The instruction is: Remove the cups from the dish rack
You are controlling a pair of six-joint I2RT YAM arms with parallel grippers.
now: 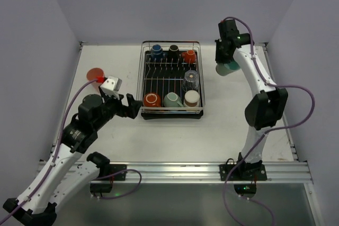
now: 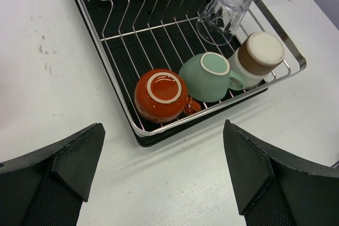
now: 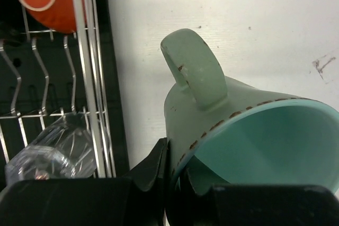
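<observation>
Right end effector point(image 1: 224, 61) is out past the far right corner of the dish rack point(image 1: 172, 110), clenched on a green mug point(image 1: 228, 69). In the right wrist view one finger sits outside the rim and one inside; the mug point(image 3: 238, 125) is tilted with its handle toward the rack. It hangs clear of the table point(image 1: 212, 136).

Left end effector point(image 1: 128, 107) hangs just left of the rack's near left corner, jaws spread wide, nothing between them. Its wrist view looks down on the near row.

In the rack:
- Near row, left to right: red-orange cup point(image 2: 161, 95), mint cup point(image 2: 209, 77), white-and-brown cup point(image 2: 259, 57).
- Clear glass point(image 2: 225, 9) sits bottom-up just beyond the white-and-brown cup, on the right side.
- Far row, left to right: blue cup point(image 1: 156, 51), black cup point(image 1: 174, 51), orange cup point(image 1: 189, 55).

Outside the rack, a salmon-pink cup point(image 1: 95, 74) stands on the table well to the left.
</observation>
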